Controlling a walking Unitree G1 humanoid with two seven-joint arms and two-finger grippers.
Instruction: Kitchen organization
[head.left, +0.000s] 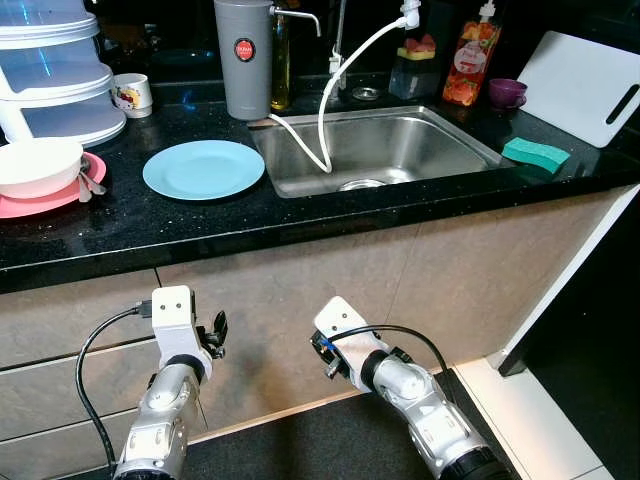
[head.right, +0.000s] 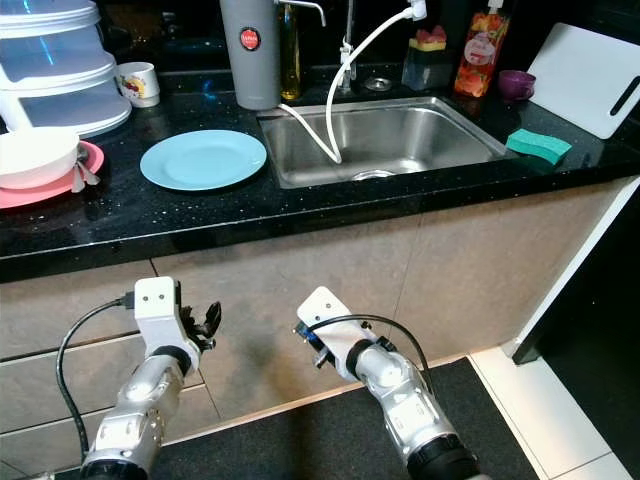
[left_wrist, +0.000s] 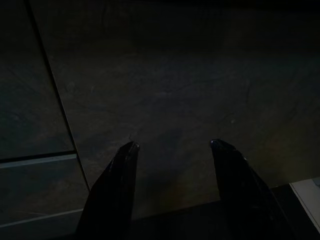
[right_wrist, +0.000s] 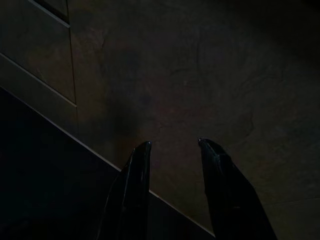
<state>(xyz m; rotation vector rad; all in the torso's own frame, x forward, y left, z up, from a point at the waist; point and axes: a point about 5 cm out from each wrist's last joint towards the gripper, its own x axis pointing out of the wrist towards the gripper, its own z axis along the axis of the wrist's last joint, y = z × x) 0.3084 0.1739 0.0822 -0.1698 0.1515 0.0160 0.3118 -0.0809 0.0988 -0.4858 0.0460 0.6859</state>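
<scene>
- Left gripper (left_wrist: 172, 150): low at 7 o'clock in the head views, facing the beige cabinet front (head.left: 330, 280) below the counter; fingers parted by a wide gap, nothing between them.
- Right gripper (right_wrist: 172, 147): low at 5 o'clock, also aimed at the cabinet front beside the dark floor mat (head.left: 300, 445); fingers spread, holding nothing.
- Black countertop (head.left: 200, 230): above both grippers, its edge crossing from 9 to 3 o'clock; all dishes lie well apart from either gripper.
- Blue plate (head.left: 203, 168): flat on the counter at 11 o'clock from the left gripper, just left of the sink (head.left: 385, 150).
- White bowl (head.left: 38, 165): on a pink plate (head.left: 50, 200) at 9 o'clock, with utensils resting beside it.
- Green sponge (head.left: 535, 153): on the counter at 2 o'clock, just right of the sink.
- White hose (head.left: 340, 75): curving from the tap down into the sink.
- Far row, 10 to 2 o'clock: stacked white containers (head.left: 55, 70), mug (head.left: 131, 95), grey canister (head.left: 243, 60), soap bottle (head.left: 472, 60), purple cup (head.left: 507, 93), white cutting board (head.left: 580, 85).
</scene>
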